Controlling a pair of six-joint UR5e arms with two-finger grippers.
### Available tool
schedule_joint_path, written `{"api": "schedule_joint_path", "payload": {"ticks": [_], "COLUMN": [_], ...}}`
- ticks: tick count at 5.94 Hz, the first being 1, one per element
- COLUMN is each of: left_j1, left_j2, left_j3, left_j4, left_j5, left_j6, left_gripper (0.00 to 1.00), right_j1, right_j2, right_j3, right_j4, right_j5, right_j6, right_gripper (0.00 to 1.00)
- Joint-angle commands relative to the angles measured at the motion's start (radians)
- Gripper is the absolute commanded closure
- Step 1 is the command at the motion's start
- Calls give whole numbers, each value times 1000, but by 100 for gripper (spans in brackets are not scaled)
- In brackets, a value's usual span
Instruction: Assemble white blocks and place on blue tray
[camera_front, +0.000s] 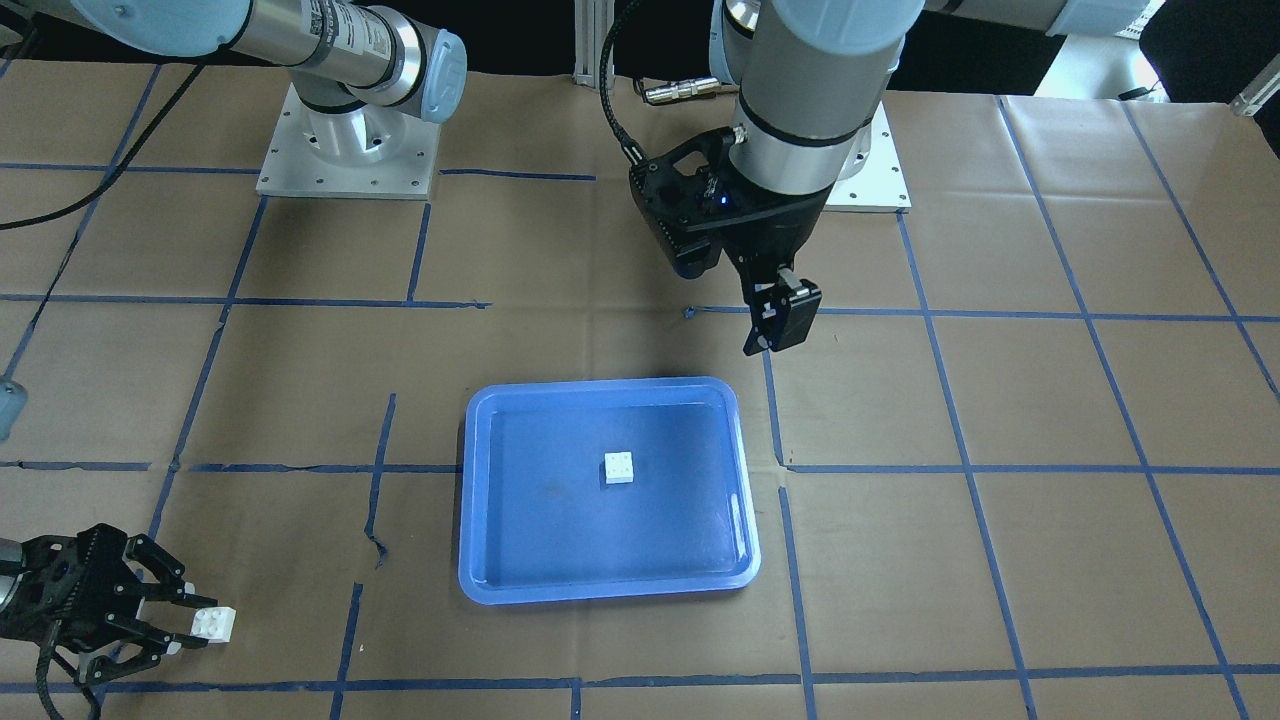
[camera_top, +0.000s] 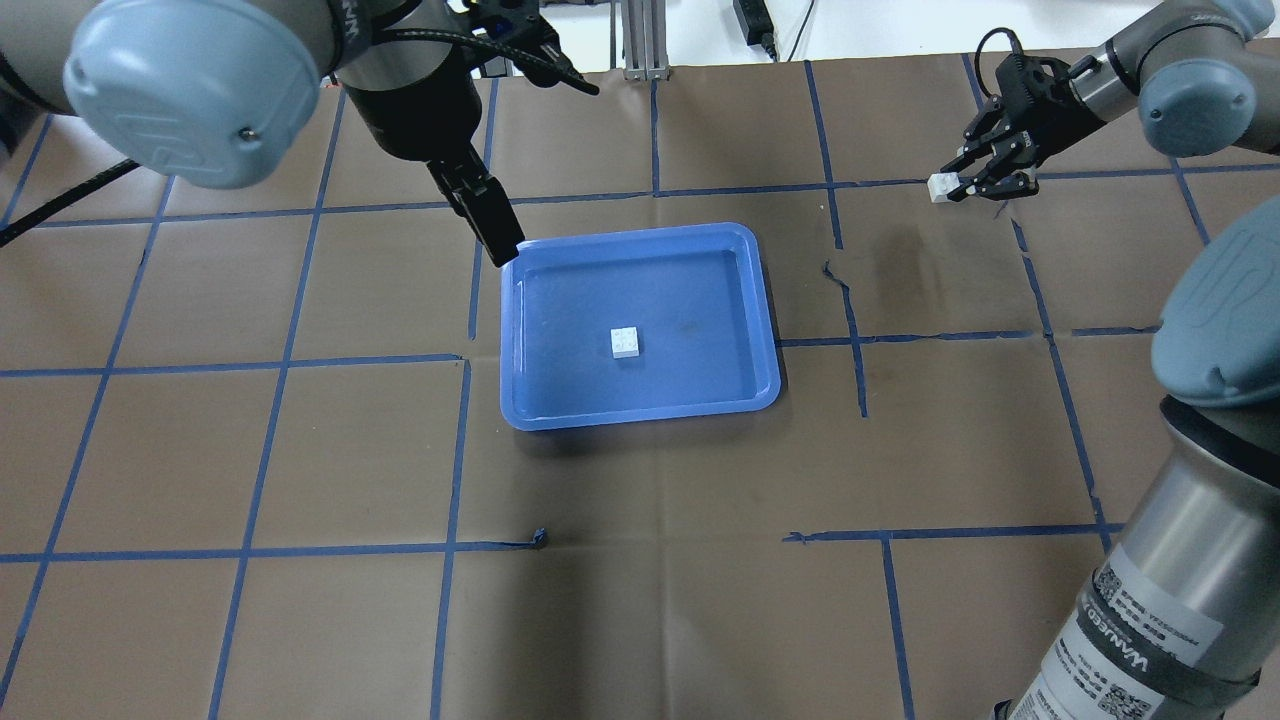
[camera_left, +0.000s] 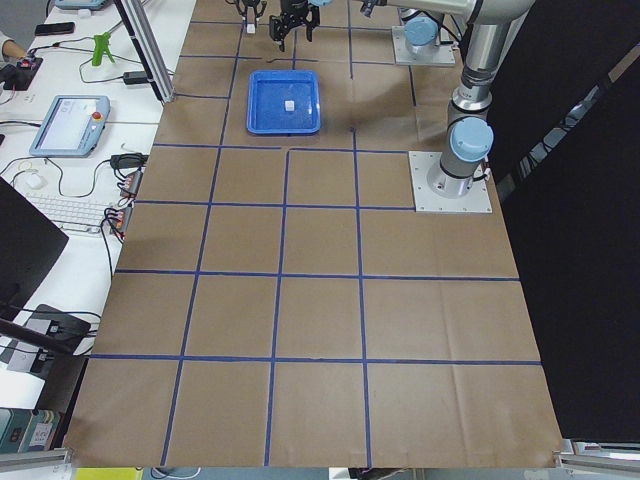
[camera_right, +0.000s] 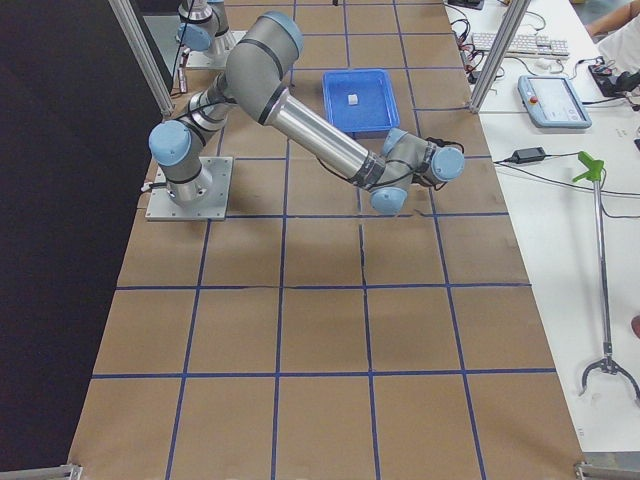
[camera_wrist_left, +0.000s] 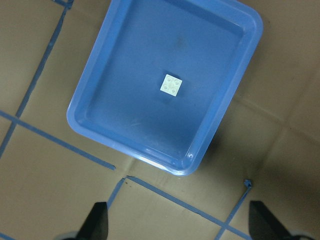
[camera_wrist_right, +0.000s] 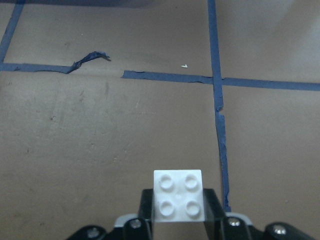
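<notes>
Here the right gripper (camera_front: 197, 622) pinches one block (camera_front: 218, 622) at its fingertips, studs up, low over the worktop (camera_front: 1000, 560) near its far edge on the right side. The left gripper (camera_front: 781, 318) hangs spread and empty, high beside the tray (camera_front: 600, 590) on its left. The tray sits mid-worktop and holds only the other block (camera_front: 619, 468), loose near its centre. Nothing steadies that block on the glossy plastic, so I judge a press from above could skid it, or the tip-held block could twist and meet the studs askew.
</notes>
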Motion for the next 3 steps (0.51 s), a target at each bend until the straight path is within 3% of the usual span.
{"api": "schedule_joint_path", "payload": {"ticks": [1,3], "left_j1": [62,150], "left_j2": [22,79], "left_j3": [-29,-36], "left_j4": [-22,-89], "left_j5": [31,32], "left_j6": [-269,-479], "left_gripper": [0,0], "right_j1": [37,123], "right_j2": [-71,-147], "right_j3": [37,138], "right_j4": [52,37], "right_j5": [64,76], "right_j6": [1,41], "right_gripper": [70,70]}}
